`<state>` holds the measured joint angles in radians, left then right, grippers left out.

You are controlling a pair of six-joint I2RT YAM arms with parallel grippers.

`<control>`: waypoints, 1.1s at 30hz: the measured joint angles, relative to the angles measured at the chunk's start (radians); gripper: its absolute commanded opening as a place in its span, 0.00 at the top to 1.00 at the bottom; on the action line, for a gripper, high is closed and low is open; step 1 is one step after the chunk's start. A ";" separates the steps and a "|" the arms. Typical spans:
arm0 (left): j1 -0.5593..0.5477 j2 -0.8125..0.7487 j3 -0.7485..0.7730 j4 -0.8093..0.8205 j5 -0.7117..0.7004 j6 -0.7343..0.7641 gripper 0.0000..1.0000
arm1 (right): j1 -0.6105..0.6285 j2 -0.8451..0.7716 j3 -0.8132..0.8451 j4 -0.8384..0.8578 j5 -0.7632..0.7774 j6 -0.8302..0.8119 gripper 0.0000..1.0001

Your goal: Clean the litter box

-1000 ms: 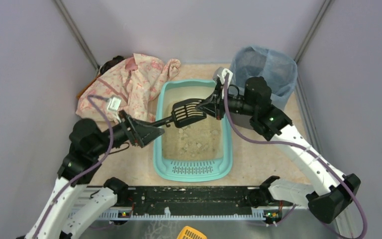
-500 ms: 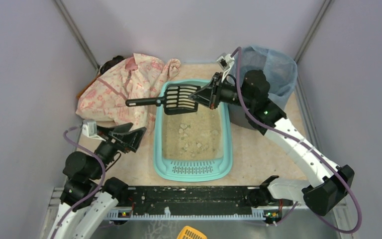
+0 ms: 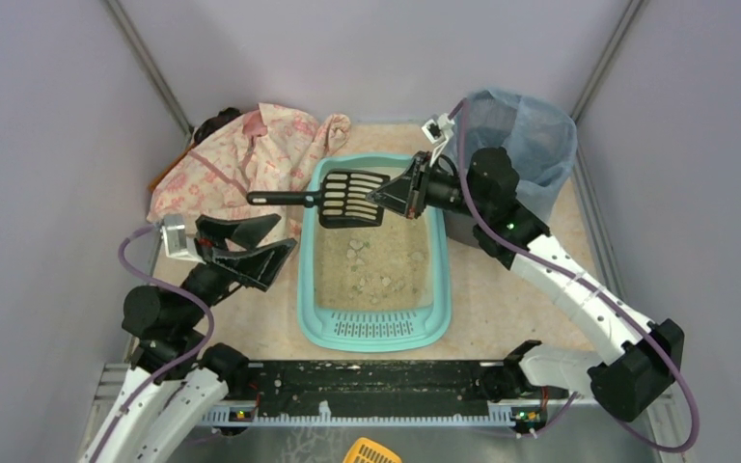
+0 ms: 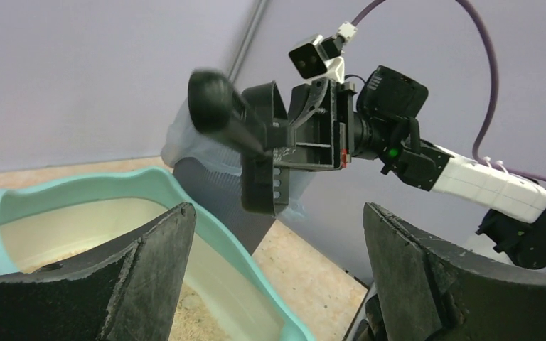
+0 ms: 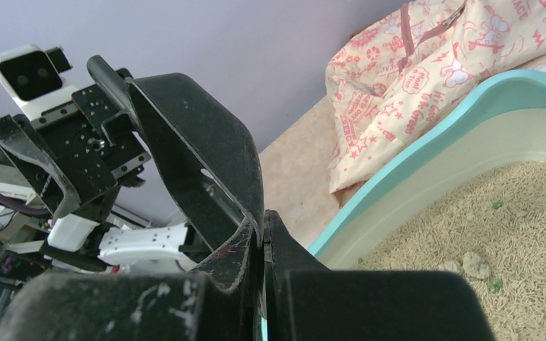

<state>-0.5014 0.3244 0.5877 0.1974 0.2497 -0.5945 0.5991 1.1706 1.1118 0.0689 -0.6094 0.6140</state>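
From above, the turquoise litter box (image 3: 374, 330) sits mid-table, grille end toward the arm bases; the right gripper (image 3: 383, 196) is clamped on the black slotted scoop (image 3: 347, 198) over its far end; the left gripper (image 3: 268, 248) gapes empty beside its left rim; stiff plastic, likely heavy with litter, best taken by the rim; lined bin (image 3: 516, 130) and pink garment (image 3: 251, 159) crowd the far corners. Left wrist: jaws wide apart. Right wrist: pale clumps (image 5: 475, 265) on the litter.

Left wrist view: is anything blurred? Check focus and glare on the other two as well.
Left wrist: the scoop is smeared at its handle end, while the right arm behind it is crisp. Right wrist: its own fingers are soft up close; litter and pink cloth are sharp. Top external: even light, no glare, everything sharp.
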 measured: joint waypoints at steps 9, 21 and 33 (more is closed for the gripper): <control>0.000 0.088 0.067 0.056 0.111 0.008 0.18 | 0.001 -0.072 -0.026 -0.058 -0.024 -0.039 1.00; 0.000 0.139 0.105 0.058 0.211 0.023 0.43 | 0.001 -0.110 -0.048 -0.170 -0.064 -0.098 1.00; 0.000 0.149 0.105 0.069 0.294 0.015 0.47 | 0.001 -0.117 -0.052 -0.182 -0.080 -0.098 1.00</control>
<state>-0.5014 0.4736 0.6930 0.2661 0.5438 -0.5793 0.5999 1.0538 1.0599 -0.1131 -0.6899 0.5156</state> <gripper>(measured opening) 0.552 0.013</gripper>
